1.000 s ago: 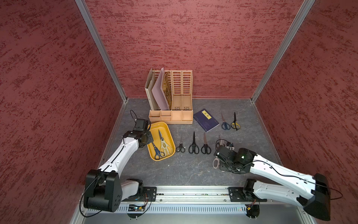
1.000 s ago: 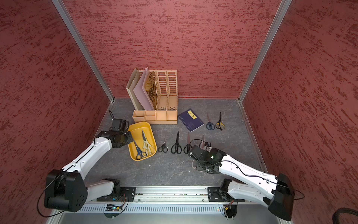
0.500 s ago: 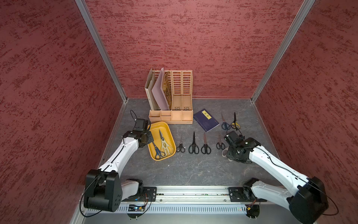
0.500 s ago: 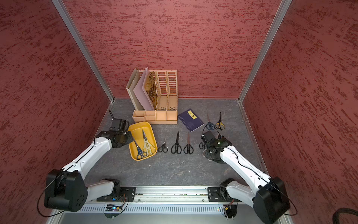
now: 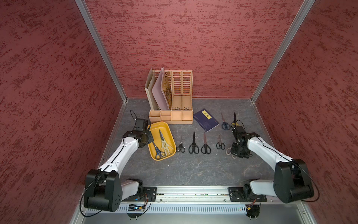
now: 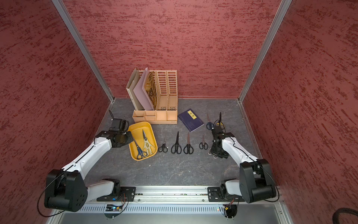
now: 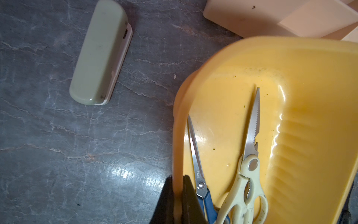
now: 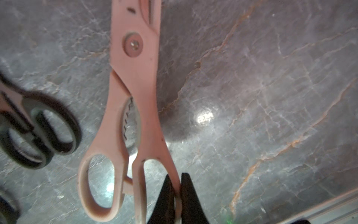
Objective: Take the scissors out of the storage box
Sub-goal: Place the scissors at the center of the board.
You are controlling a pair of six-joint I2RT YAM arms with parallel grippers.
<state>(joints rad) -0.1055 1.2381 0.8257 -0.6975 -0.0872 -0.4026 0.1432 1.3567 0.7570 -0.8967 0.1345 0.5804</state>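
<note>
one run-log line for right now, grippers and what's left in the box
left gripper shut on storage box rim | right gripper shut on pink scissors outside box | box holds blue-handled scissors, cream shears

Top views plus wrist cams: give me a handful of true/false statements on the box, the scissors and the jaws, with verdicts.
1. The left gripper has its jaws shut on the box wall. True.
2. The box is empty. False: a blue pair and a cream pair lie in it.
3. The right gripper has its jaws shut on one handle loop of a pale pair. True.
4. The notebook stands in the organiser. False: the notebook lies flat beside the organiser.
5. Four black pairs lie in a row between the box and the right arm. True.
</note>
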